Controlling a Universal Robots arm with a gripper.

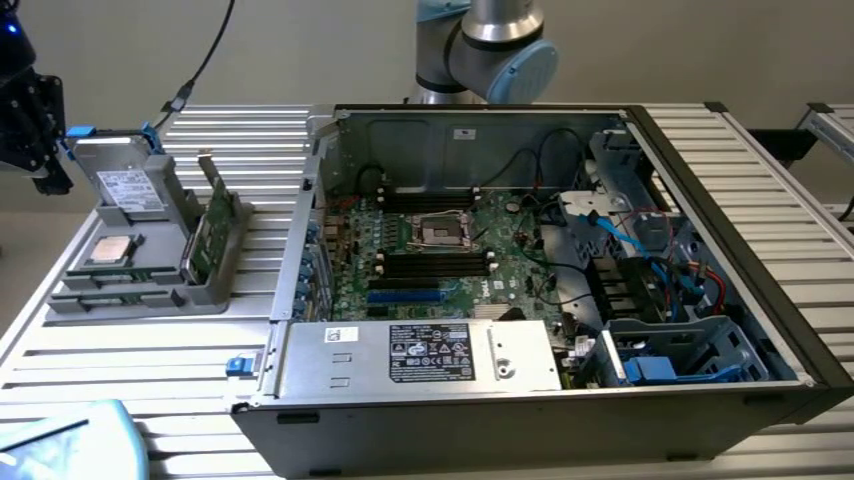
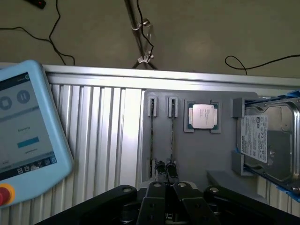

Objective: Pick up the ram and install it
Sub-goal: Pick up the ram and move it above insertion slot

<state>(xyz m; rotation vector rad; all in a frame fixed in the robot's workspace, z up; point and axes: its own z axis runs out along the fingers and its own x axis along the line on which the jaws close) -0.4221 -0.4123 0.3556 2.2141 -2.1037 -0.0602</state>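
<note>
Two ram sticks stand on edge in the slots of a grey holder tray (image 2: 220, 154). They show as thin dark lines, one ram stick (image 2: 153, 136) beside the other (image 2: 172, 136). In the exterior view the ram (image 1: 118, 297) lies along the tray's front edge. My gripper (image 2: 166, 190) is shut with nothing between its fingers and hovers above one end of the two sticks. The exterior view has the gripper (image 1: 51, 175) as a black body at its far left, above and behind the tray.
The tray also holds a silver processor chip (image 2: 203, 116), a hard drive (image 2: 267, 140) and an upright green expansion card (image 1: 211, 235). The open computer case (image 1: 534, 400) sits to the exterior view's right, with black memory slots (image 1: 434, 265) on its motherboard. A teach pendant (image 2: 28, 136) lies nearby.
</note>
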